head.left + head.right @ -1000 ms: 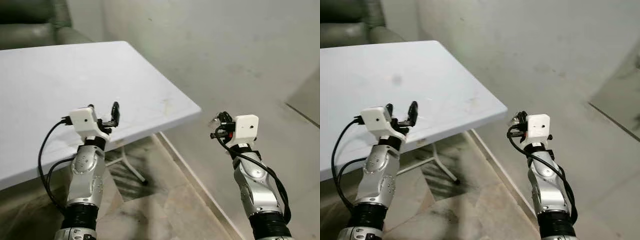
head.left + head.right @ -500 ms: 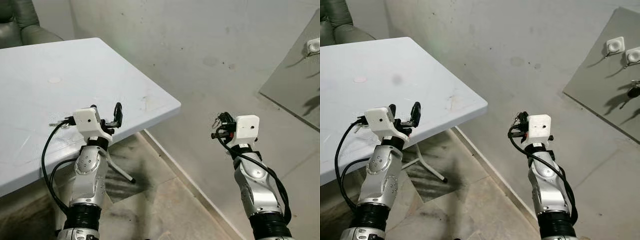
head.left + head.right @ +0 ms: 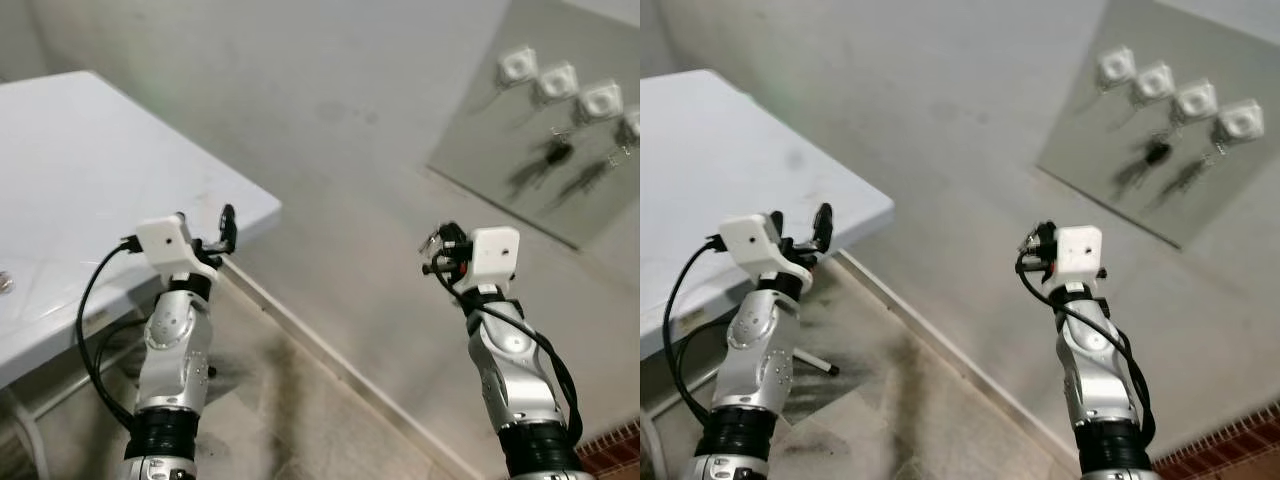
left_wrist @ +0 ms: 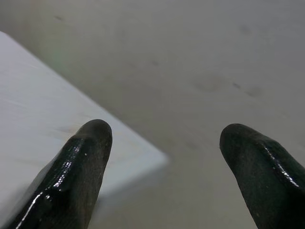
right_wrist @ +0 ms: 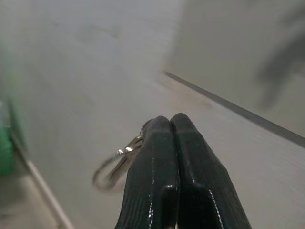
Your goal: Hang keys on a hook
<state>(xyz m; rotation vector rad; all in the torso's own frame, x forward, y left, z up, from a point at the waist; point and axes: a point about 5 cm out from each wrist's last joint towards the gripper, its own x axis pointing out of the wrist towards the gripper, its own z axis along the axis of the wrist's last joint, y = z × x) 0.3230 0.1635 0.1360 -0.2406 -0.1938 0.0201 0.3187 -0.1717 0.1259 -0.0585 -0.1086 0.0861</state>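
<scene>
Meanwhile, the right gripper (image 5: 164,125), fingers pressed together on a silver key ring (image 5: 112,167), hovers below and left of the grey wall board (image 3: 480,150) with 4 white hooks (image 3: 558,80), nearer it than the spread, empty left gripper (image 3: 205,230) by the white table (image 3: 90,170).

Key ring (image 5: 110,168) protrudes from the pressed-together fingers of the right gripper (image 5: 167,125); ring blurred, any keys on it hidden behind the fingers. Wall panel (image 3: 560,190) cut off at top and right edges. Dark items (image 3: 1152,157) hanging below the white hooks (image 3: 1155,82): too small and blurred to identify. Table (image 3: 60,180) cut off at left edge. Wrist-view backgrounds blurred.
</scene>
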